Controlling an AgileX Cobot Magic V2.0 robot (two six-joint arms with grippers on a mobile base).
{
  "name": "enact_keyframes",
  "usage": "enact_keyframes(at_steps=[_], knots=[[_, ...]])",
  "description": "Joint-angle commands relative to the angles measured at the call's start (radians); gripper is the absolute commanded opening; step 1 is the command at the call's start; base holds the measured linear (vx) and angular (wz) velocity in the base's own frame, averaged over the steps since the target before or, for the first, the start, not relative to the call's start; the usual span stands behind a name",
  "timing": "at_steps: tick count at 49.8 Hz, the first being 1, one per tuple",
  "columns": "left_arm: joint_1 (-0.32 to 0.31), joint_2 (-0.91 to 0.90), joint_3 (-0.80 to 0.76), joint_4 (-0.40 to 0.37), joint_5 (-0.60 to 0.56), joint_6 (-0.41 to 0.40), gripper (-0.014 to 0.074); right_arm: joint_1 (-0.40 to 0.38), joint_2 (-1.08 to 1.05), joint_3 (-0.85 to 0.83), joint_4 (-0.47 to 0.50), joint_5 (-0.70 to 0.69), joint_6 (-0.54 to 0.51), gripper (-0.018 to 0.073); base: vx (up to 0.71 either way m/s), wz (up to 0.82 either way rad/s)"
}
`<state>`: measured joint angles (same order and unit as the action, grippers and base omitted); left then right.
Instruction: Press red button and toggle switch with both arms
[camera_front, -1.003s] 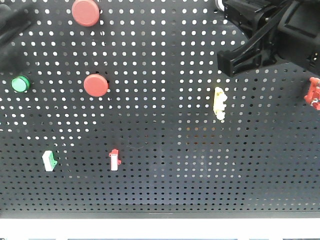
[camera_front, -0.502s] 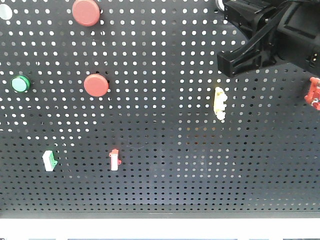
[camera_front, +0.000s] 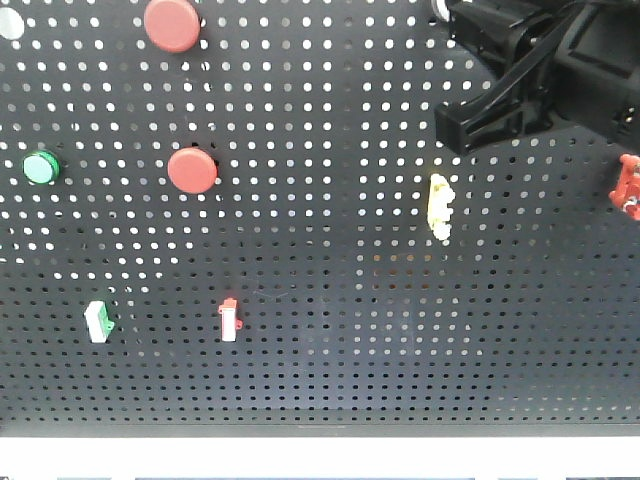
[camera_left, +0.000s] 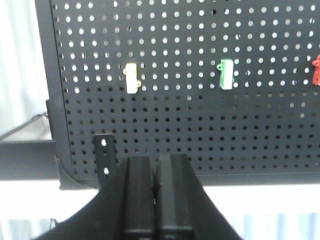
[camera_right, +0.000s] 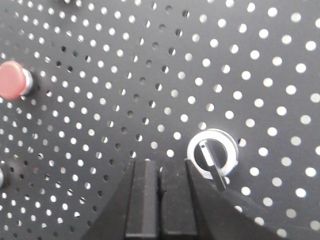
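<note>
The toggle switch (camera_right: 213, 154), a black lever in a silver collar, sits on the black pegboard just right of my right gripper (camera_right: 161, 167). That gripper is shut and empty, with its tips close to the board. My right arm (camera_front: 520, 70) fills the top right of the front view. Two red buttons (camera_front: 172, 24) (camera_front: 192, 171) sit upper left on the board; one also shows in the right wrist view (camera_right: 12, 80). My left gripper (camera_left: 156, 165) is shut and empty, low by the board's bottom left corner, away from the buttons. The left arm is out of the front view.
A green button (camera_front: 40, 168), a yellow clip (camera_front: 438, 206), a red clip (camera_front: 628, 185), a green-white piece (camera_front: 98, 321) and a red-white piece (camera_front: 229, 320) are on the pegboard (camera_front: 330, 380). A black bracket (camera_left: 104, 155) hangs at its lower left edge.
The dark blur of my left arm at the top left of the front view has gone out of frame. The right arm has stayed almost still.
</note>
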<state>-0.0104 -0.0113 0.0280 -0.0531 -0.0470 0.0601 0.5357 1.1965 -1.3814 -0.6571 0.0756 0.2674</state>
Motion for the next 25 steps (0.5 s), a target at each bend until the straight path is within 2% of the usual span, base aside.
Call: enact_keyframes(at_steps=[1,25], knots=[[-0.001,0.005,0.032,-0.013,-0.068,-0.009,0.0002,-0.001,-0.018,-0.030,-0.015,-0.057,0.001,0.0000,0.00,0.00],[-0.001,0.005,0.032,-0.013,-0.070,-0.009,0.0002,-0.003,-0.018,-0.030,-0.007,-0.053,-0.001,0.0000,0.00,0.00]])
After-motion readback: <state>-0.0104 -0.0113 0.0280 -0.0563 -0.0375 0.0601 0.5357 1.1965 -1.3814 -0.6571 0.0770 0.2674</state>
